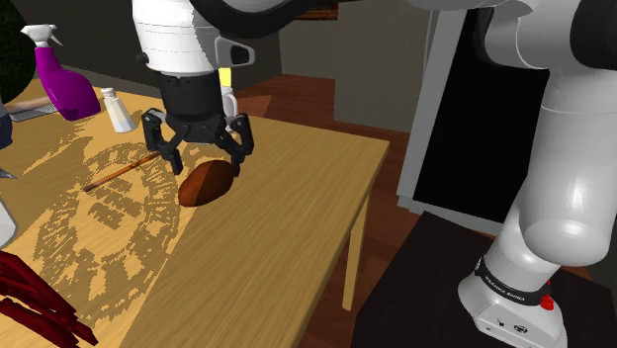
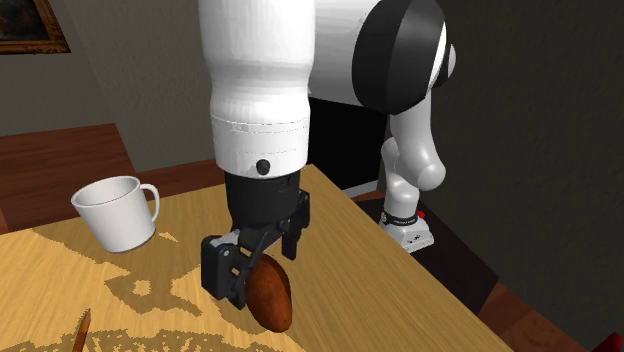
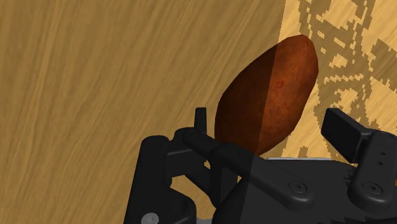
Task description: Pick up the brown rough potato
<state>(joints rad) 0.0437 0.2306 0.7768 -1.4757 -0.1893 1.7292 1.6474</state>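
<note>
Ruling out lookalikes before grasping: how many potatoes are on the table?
1. The brown rough oval potato lies on the light wooden table, between the fingers of the open black claw. Others might be hidden behind the white robot arm.

Shoulder camera: fixed beside and slightly behind my stand [image 1: 405,297], looking down over the table [image 1: 297,208] at middle range. Second exterior camera: close, facing me from the table's far side. Wrist camera: on my hand, very near the tabletop. All three share the potato [image 1: 206,183].
</note>
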